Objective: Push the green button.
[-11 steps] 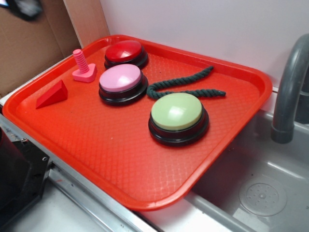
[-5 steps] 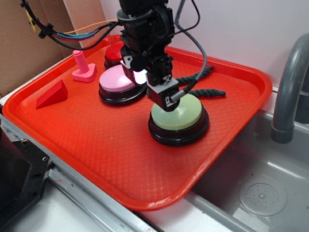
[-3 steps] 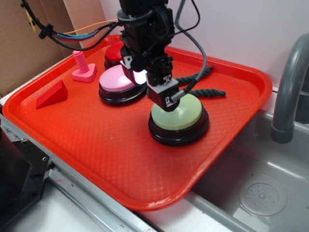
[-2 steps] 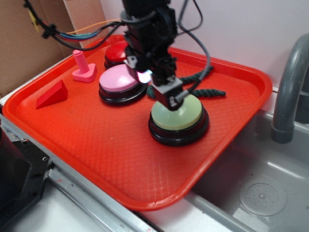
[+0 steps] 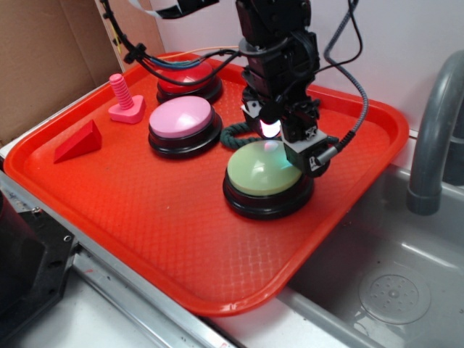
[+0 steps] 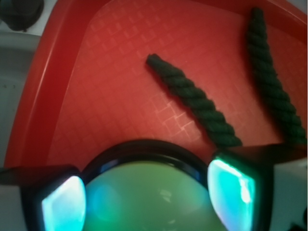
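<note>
**Tool poised over the far edge of the green button**

A red tray [image 5: 145,217] filled most of the exterior frame, its lower right corner jutting over a grey sink [image 5: 391,283], with a grey faucet [image 5: 435,130] rising at the right edge. The black robot arm [image 5: 279,51] came down from the top centre, cables trailing off to the upper left.

The green button [image 5: 262,168] sat right of the tray's centre on its black base. The pink button [image 5: 181,118] lay to its upper left, well apart from it, and the red button [image 5: 187,80] stood beyond that, near the tray's back rim. A dark green rope [image 6: 192,98] lay in two strands on the tray just behind the green button.

The tool [image 5: 286,148] was above the button's upper right edge; whether it touched the dome could not be judged from either view. In the wrist view its fingers [image 6: 62,204] stood spread, one at each lower corner, with the pale dome [image 6: 144,202] between them.

At the left of the tray lay a pink screw [image 5: 125,100] and, below it, a red wedge [image 5: 78,141].
</note>
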Motion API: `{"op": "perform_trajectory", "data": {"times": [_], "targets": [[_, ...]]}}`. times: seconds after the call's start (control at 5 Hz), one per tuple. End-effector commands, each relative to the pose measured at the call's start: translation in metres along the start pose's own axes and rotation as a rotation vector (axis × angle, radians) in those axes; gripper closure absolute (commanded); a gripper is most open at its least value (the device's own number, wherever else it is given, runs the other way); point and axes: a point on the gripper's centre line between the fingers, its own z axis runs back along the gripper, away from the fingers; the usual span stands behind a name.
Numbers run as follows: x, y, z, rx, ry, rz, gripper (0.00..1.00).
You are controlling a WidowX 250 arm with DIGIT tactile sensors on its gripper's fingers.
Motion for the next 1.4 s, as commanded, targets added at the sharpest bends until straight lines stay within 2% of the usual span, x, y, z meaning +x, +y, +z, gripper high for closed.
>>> {"op": "perform_trajectory", "data": {"times": [0.0, 1.2], "targets": [[-0.04, -0.018, 0.103, 0.038, 0.018, -0.077, 0.0], [-0.064, -0.029, 0.14, 0.064, -0.011, -0.032, 0.0]]}}
